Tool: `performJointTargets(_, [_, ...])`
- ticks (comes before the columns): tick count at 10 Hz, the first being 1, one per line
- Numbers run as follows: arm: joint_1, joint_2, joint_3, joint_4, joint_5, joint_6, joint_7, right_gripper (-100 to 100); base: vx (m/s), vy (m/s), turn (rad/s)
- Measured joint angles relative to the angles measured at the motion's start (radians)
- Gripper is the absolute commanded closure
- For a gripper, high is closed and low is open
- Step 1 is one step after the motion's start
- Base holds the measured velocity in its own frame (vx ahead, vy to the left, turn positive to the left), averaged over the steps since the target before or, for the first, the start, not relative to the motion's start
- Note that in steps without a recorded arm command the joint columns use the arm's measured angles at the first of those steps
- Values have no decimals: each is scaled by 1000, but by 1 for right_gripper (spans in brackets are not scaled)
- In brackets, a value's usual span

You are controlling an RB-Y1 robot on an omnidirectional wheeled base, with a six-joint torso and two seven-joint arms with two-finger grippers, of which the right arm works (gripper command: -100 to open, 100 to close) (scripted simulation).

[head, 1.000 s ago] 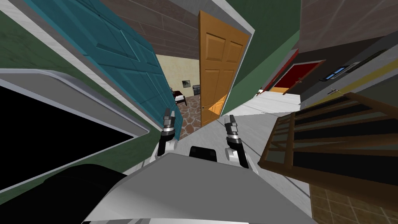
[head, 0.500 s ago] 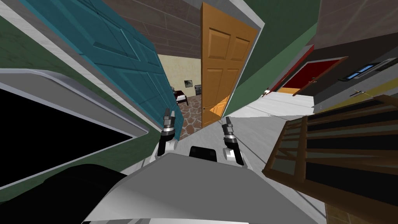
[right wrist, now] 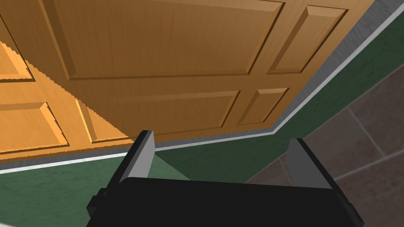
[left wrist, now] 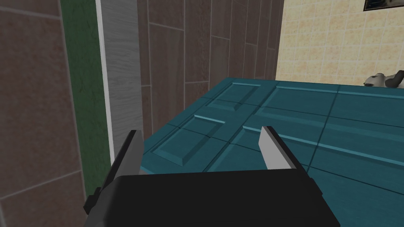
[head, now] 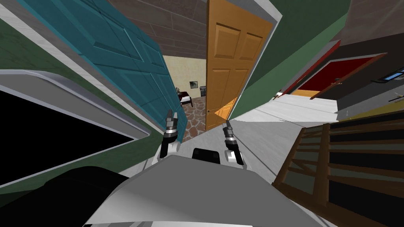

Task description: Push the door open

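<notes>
A teal panelled door (head: 130,67) slants along my left, and its face lies close under my open left gripper (left wrist: 201,134). In the head view my left gripper (head: 170,116) sits at that door's lower free edge. An orange panelled door (head: 229,67) stands ajar straight ahead in a grey frame. My right gripper (head: 226,125) is short of its bottom corner. The right wrist view has the orange door (right wrist: 158,51) beyond my open right gripper (right wrist: 221,136), apart from the fingers, with nothing between them.
Between the two doors a gap opens onto a room with a stone floor (head: 195,114) and a bed (head: 185,96). A dark wooden slatted frame (head: 347,157) stands close on my right. Farther right is a red door (head: 339,73). A white-framed black area (head: 47,130) fills the left.
My view has swung, sliding the orange door, red door and wooden frame rightward in the picture. My right gripper has shifted inward toward the gap. The left arm has held still.
</notes>
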Motion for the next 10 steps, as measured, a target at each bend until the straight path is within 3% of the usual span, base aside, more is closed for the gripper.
performJointTargets(6, [-39,0,41,167,-22,-49,9,-100,91,-48,107])
performJointTargets(10, [-82,-1,61,280,-39,-70,12,-100,85,-47,108])
